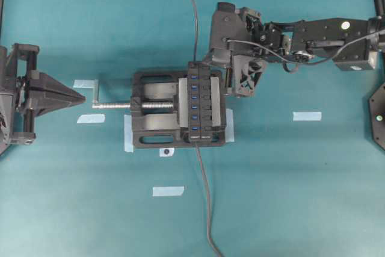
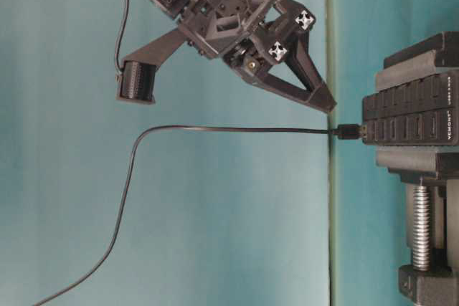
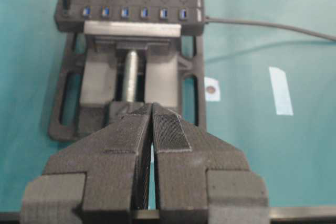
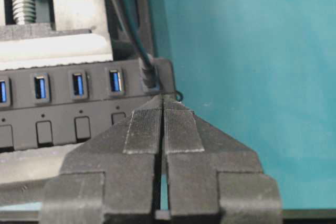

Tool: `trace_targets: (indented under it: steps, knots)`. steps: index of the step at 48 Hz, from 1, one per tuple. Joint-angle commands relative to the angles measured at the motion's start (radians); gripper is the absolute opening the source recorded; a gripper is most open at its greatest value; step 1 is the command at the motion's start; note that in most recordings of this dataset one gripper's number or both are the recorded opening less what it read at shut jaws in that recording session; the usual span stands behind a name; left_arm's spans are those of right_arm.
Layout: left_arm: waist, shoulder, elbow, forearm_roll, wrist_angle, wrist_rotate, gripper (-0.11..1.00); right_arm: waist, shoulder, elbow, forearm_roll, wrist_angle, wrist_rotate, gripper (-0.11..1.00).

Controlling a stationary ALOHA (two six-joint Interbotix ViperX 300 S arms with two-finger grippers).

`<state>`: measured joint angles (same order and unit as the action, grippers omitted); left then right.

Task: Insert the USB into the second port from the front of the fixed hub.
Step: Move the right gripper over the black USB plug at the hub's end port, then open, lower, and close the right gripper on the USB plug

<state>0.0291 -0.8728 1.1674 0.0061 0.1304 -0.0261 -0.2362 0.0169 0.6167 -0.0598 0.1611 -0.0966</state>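
Note:
The fixed hub (image 1: 200,102) is a long black bar clamped in a black vise (image 1: 150,130). The USB plug (image 1: 195,66) on its thin cable (image 1: 191,4) sits in the hub's end port at the top of the overhead view, opposite the hub's own cable (image 1: 206,197). It also shows in the right wrist view (image 4: 149,74) and the table-level view (image 2: 348,132). The other blue-tongued ports are empty, including the second port from the bottom end (image 1: 195,117). My right gripper (image 4: 163,98) is shut and empty, tips just beside the plug (image 2: 328,104). My left gripper (image 1: 81,95) is shut and empty, left of the vise.
The vise's silver screw and handle (image 1: 99,95) point toward my left gripper. Pale tape strips lie on the teal table (image 1: 307,115), (image 1: 168,191). A small tape square with a dark dot (image 1: 166,151) lies below the vise.

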Motion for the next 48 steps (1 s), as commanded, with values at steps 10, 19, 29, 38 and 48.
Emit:
trace_targets:
  steps: [10,19,29,38,48]
  knots:
    - [0.002,0.003,-0.011,0.0,-0.005,-0.002,0.0,0.005,-0.014,-0.025,0.0,-0.009,-0.003,-0.01]
    - [0.002,0.005,-0.011,0.002,-0.005,-0.002,0.0,0.005,-0.012,-0.026,0.0,-0.005,-0.002,-0.01]
    - [0.002,0.003,-0.011,0.002,-0.005,-0.002,0.0,0.005,-0.011,-0.028,0.002,0.005,0.005,-0.01]
    - [0.003,0.003,-0.011,0.002,-0.003,-0.002,0.0,0.005,-0.008,-0.028,0.005,0.011,0.005,0.03]
    - [0.002,0.005,-0.011,0.002,-0.002,-0.002,0.0,0.005,-0.008,-0.029,0.005,-0.002,0.003,0.19]
